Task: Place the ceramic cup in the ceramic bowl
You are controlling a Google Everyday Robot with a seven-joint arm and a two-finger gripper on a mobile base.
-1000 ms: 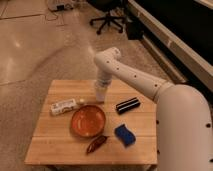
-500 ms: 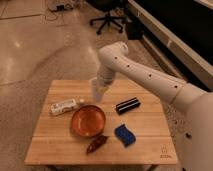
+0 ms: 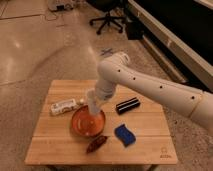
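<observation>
An orange-brown ceramic bowl point(image 3: 86, 125) sits on the wooden table point(image 3: 55, 145), left of centre. My gripper point(image 3: 95, 106) reaches down from the white arm point(image 3: 145, 87) and is shut on a pale ceramic cup point(image 3: 93, 110). The cup hangs over the bowl's far inner side. Whether it touches the bowl's bottom I cannot tell. The gripper's fingers are mostly hidden by the wrist and the cup.
A white bottle point(image 3: 63, 106) lies left of the bowl. A black box point(image 3: 127, 105) lies to its right, a blue sponge point(image 3: 124, 135) at front right, and a dark red packet point(image 3: 96, 144) in front. An office chair point(image 3: 107, 15) stands far behind on the floor.
The arm has carried the cup from behind the bowl forward and up, over the bowl's mouth. The other objects have not moved.
</observation>
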